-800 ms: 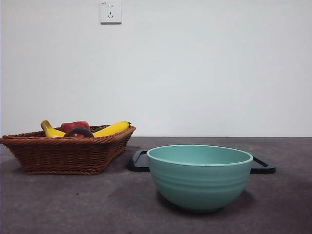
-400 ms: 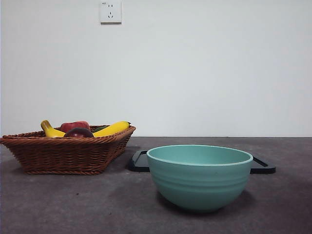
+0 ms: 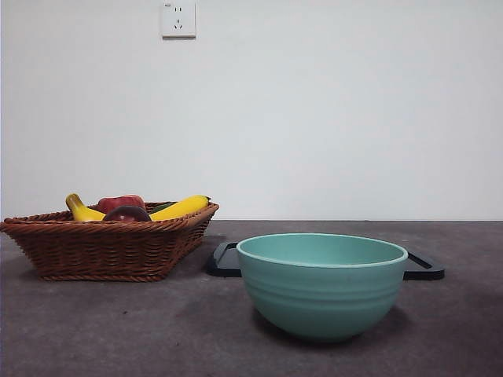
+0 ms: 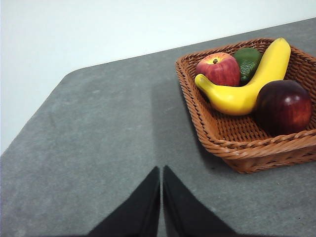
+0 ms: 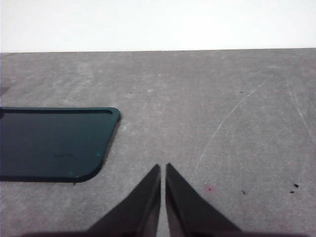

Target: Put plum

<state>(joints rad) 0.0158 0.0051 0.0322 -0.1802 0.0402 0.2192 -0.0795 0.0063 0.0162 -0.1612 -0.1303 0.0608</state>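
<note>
The plum (image 4: 283, 106), dark maroon and glossy, lies in the wicker basket (image 4: 232, 143) at its near corner; in the front view only the top of the plum (image 3: 126, 214) shows over the basket (image 3: 110, 247) rim. My left gripper (image 4: 161, 170) is shut, hanging above bare table to the side of the basket, well apart from the plum. My right gripper (image 5: 163, 168) is shut over bare table beside the dark tray (image 5: 49, 143). Neither gripper shows in the front view.
A red apple (image 4: 218, 69), a banana (image 4: 249, 81) and a green fruit (image 4: 247, 60) share the basket. A teal bowl (image 3: 322, 284) stands front and centre, with the dark tray (image 3: 420, 267) flat behind it. A wall outlet (image 3: 178, 19) is high on the wall.
</note>
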